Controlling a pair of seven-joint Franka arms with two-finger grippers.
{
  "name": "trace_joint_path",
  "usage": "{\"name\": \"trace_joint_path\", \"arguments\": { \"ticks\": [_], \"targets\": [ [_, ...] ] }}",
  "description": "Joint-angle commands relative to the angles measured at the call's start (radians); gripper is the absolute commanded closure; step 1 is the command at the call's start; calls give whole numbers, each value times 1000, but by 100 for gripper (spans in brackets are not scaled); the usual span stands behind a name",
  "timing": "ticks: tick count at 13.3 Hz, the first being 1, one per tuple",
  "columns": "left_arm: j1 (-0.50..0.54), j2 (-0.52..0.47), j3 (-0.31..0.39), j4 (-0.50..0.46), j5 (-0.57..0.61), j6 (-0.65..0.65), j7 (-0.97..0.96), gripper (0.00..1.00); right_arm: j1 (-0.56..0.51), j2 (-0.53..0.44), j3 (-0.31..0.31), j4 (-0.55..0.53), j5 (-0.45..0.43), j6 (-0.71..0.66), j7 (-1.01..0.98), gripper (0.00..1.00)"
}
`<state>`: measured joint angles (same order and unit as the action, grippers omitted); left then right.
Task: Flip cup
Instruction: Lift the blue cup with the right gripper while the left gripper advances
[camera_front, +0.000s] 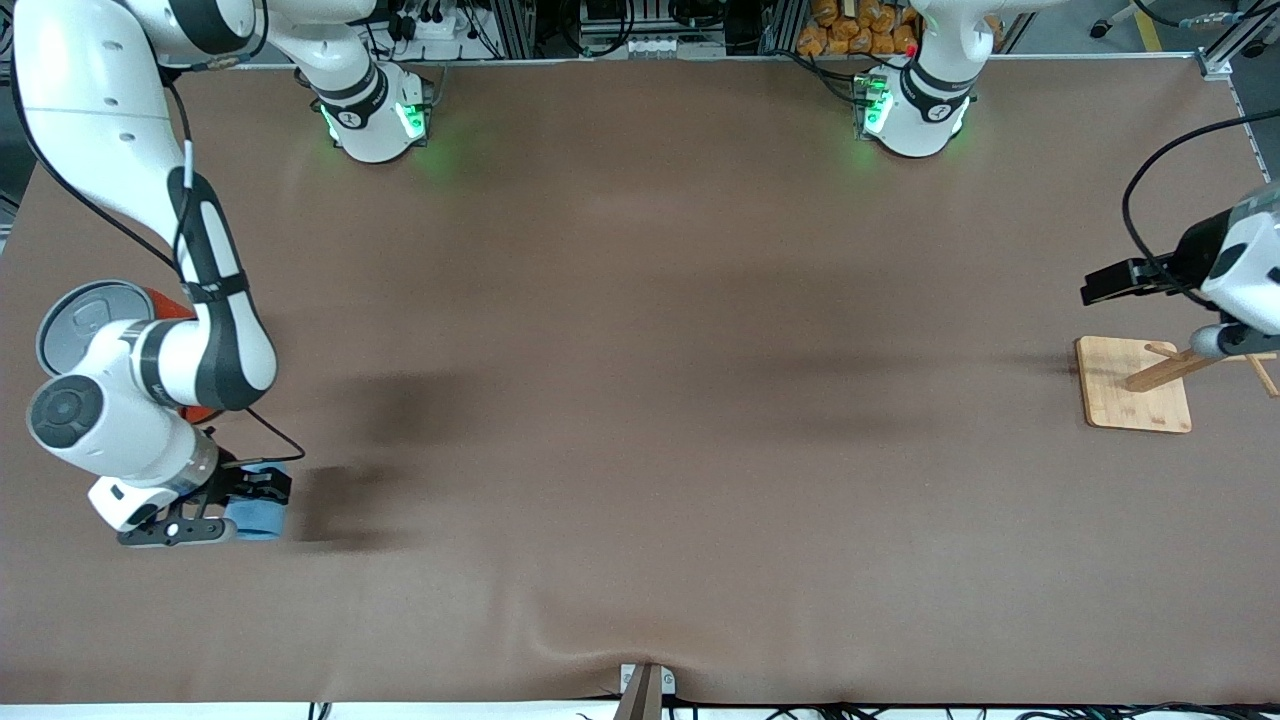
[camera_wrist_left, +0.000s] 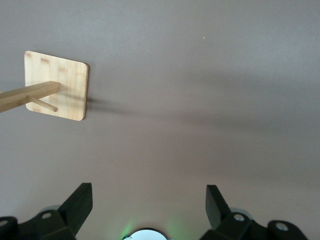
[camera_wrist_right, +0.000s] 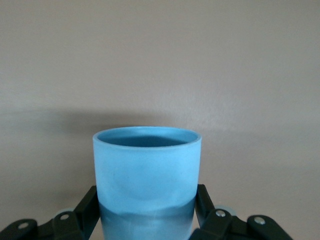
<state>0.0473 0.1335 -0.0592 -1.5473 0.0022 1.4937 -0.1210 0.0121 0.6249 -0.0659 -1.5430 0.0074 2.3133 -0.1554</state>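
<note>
The light-blue cup (camera_front: 258, 518) is between the fingers of my right gripper (camera_front: 250, 500), low over the table near the right arm's end and the front edge. In the right wrist view the cup (camera_wrist_right: 147, 165) fills the space between the black fingers (camera_wrist_right: 87, 205), which press on both its sides. Its open rim points away from the wrist. It does not touch the table. My left gripper (camera_front: 1105, 285) is open and empty, in the air at the left arm's end; in the left wrist view it (camera_wrist_left: 149, 200) is over bare table.
A large orange can (camera_front: 165, 300) with a grey lid stands partly hidden under the right arm, farther from the front camera than the cup. A wooden stand with pegs (camera_front: 1135, 385) sits near the left gripper and shows in the left wrist view (camera_wrist_left: 57, 92).
</note>
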Motion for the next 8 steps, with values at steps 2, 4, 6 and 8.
{"name": "trace_joint_path", "arguments": {
  "ticks": [2,4,6,8],
  "targets": [
    [19,-6,-2,-23,-188,-6,20,0,17,-54,44,26,13,-46,-74,42],
    [84,-6,-2,-69,-313,-6,78,0,22,-51,96,55,5,-77,-162,42],
    [112,20,-2,-71,-327,2,95,0,70,-44,116,58,3,-75,-278,42],
    [135,55,-2,-73,-355,11,96,0,132,-40,117,58,3,-75,-382,42]
  ]
}}
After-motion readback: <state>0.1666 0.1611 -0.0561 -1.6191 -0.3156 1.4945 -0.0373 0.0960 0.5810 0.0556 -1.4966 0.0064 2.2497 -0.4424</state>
